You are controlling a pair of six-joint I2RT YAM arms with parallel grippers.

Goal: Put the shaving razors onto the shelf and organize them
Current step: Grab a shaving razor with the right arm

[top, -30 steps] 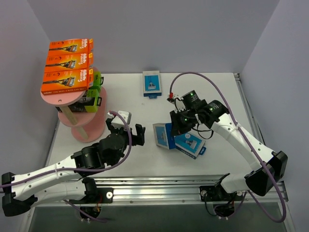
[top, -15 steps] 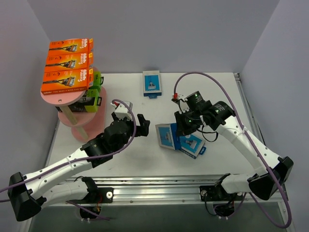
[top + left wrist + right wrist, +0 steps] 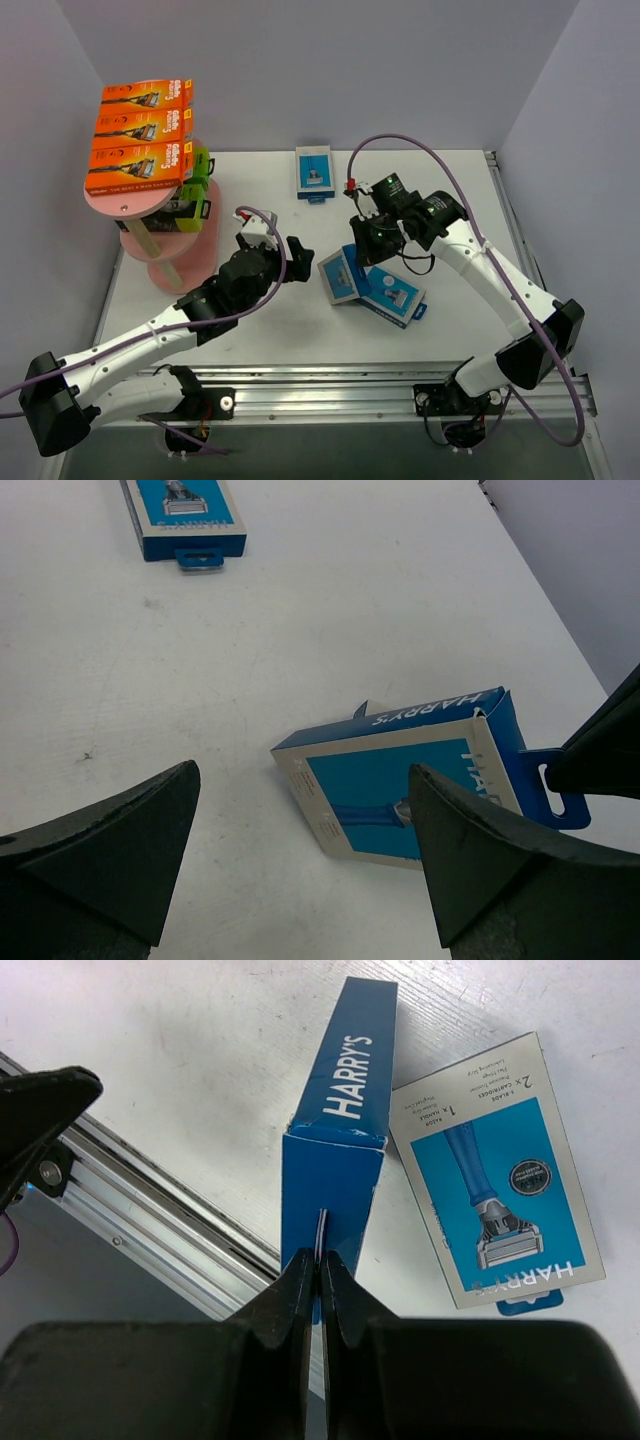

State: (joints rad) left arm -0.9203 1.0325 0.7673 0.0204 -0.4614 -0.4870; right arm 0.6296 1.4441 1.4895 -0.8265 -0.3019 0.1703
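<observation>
While the right gripper pinches a tilted blue pack by its hang tab, the left gripper, wide spread, faces it, the pack's length running finger to finger.

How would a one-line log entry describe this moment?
right gripper: shut on blue pack, tipped up | left gripper: open, facing it | shelf: holds orange packs

The pink shelf, upper left, carried three orange packs above black-and-lime packs. One blue pack lay upper centre; a tilted blue pack and a flat blue pack sat mid-frame.
</observation>
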